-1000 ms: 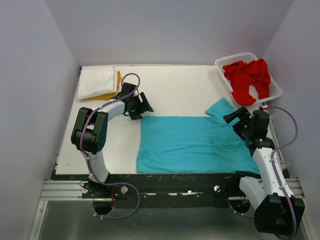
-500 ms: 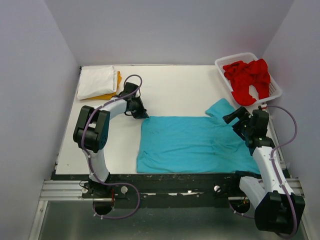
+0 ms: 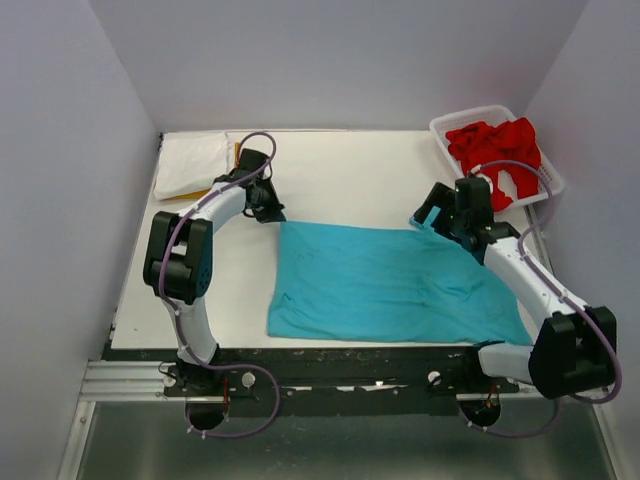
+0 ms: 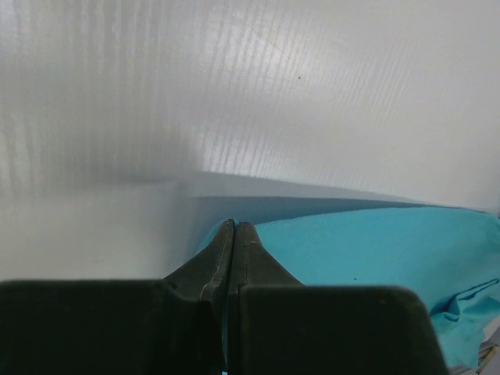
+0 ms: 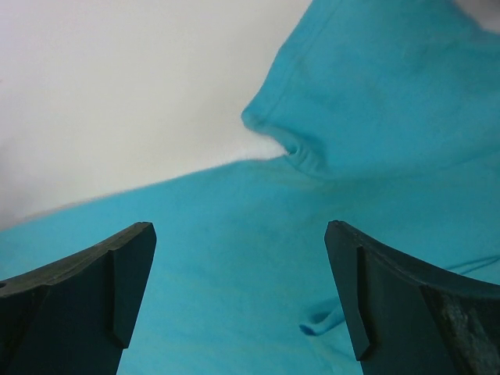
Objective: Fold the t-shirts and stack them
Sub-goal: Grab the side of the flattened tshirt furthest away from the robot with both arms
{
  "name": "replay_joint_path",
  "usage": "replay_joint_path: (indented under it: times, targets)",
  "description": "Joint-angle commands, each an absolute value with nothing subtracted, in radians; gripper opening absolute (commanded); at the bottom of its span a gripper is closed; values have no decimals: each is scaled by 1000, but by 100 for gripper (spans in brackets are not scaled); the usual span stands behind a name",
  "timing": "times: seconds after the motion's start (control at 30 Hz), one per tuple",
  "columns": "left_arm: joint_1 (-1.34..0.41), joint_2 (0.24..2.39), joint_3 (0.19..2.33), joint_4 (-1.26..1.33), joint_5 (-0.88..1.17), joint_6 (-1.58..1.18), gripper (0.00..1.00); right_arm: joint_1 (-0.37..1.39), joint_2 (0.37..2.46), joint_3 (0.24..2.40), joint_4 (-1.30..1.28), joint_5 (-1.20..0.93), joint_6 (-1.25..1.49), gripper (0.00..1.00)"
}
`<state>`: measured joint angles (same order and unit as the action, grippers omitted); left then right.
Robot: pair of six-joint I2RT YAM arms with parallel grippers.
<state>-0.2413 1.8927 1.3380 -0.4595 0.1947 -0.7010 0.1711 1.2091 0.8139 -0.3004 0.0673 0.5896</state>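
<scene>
A turquoise t-shirt [image 3: 390,285] lies spread across the near half of the white table [image 3: 350,170]. My left gripper [image 3: 270,212] is shut on its far left corner. In the left wrist view the black fingers [image 4: 258,262] press together with a strip of the turquoise t-shirt [image 4: 375,242] between them. My right gripper [image 3: 440,212] hangs open over the shirt's far right side by the sleeve [image 3: 432,212]. In the right wrist view the right gripper [image 5: 238,230] holds nothing, and the turquoise t-shirt [image 5: 234,305] and the sleeve's hem [image 5: 297,148] lie below it.
A white slatted basket [image 3: 470,112] at the far right corner holds red t-shirts [image 3: 495,155]. A folded white t-shirt [image 3: 190,160] lies on an orange one [image 3: 205,193] at the far left corner. The table's near edge meets a black rail [image 3: 350,358].
My left gripper has shut on the shirt's far left corner and drawn it slightly toward the far left. My right arm swung from the shirt's right edge to above the sleeve.
</scene>
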Motion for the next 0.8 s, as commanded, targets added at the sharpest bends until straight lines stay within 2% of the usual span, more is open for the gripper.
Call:
replay_joint_path:
  times: [0.0,0.33,0.5,0.63,0.77]
  targets:
    - [-204,1907,1355,-484,192,-657,0,204,1354,987,-340,296,585,99]
    - [-190,1938,1411,-529,232,-635,0,233,1964,1562,-503,555,516,99]
    - [-187,1939,1418,-541,241,-638,0,232,2265,1878,-712,763,517,92]
    - [-187,1943,1421,-539,238,-634,0,230,2345,1939,-736,806,515,84]
    - [-186,1944,1422,-542,242,-632,0,230,2334,1841,-681,810,514,77]
